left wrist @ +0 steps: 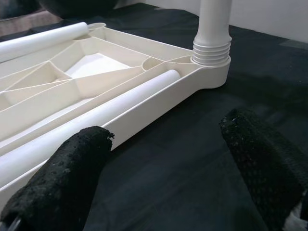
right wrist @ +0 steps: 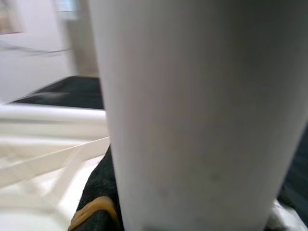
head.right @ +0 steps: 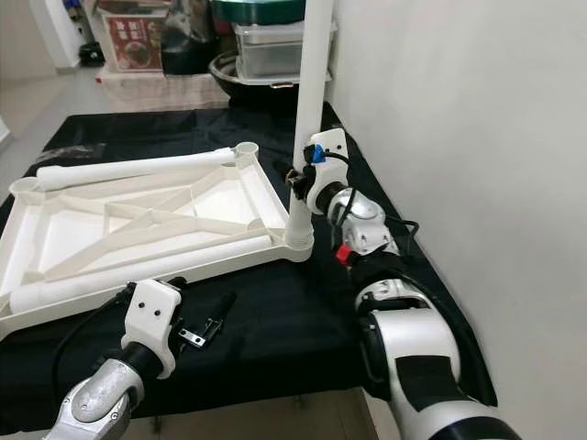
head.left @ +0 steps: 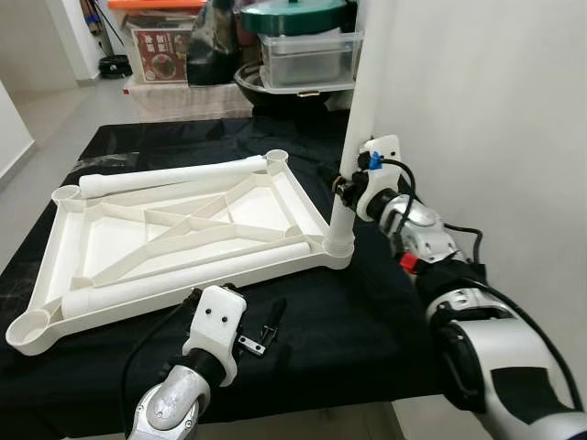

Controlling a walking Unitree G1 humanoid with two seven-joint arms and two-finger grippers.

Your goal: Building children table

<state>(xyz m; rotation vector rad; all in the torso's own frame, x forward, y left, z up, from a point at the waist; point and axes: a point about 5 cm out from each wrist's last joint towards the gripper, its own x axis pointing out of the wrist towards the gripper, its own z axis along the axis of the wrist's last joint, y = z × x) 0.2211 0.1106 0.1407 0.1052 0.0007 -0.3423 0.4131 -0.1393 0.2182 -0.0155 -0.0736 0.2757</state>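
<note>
The right tool (head.left: 347, 190) pinches the upright leg (head.left: 353, 137) just above its threaded corner socket; the left tool (head.left: 261, 332) hovers spread over the black surface (head.left: 348, 312). The upside-down tabletop (head.left: 174, 234) cradles two loose legs (head.left: 183, 270). Likely light, stiff, slick plastic; grip low.

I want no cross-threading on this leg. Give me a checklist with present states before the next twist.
1. Upright leg seated in corner socket: ok.
2. Leg standing vertical: ok.
3. Right pincer gripping the leg: ok.
4. Left pincer open, apart from the tabletop frame: ok.
5. Threads fully screwed down: cannot tell.
6. Two spare legs lying in the frame, away from the socket: ok.
</note>
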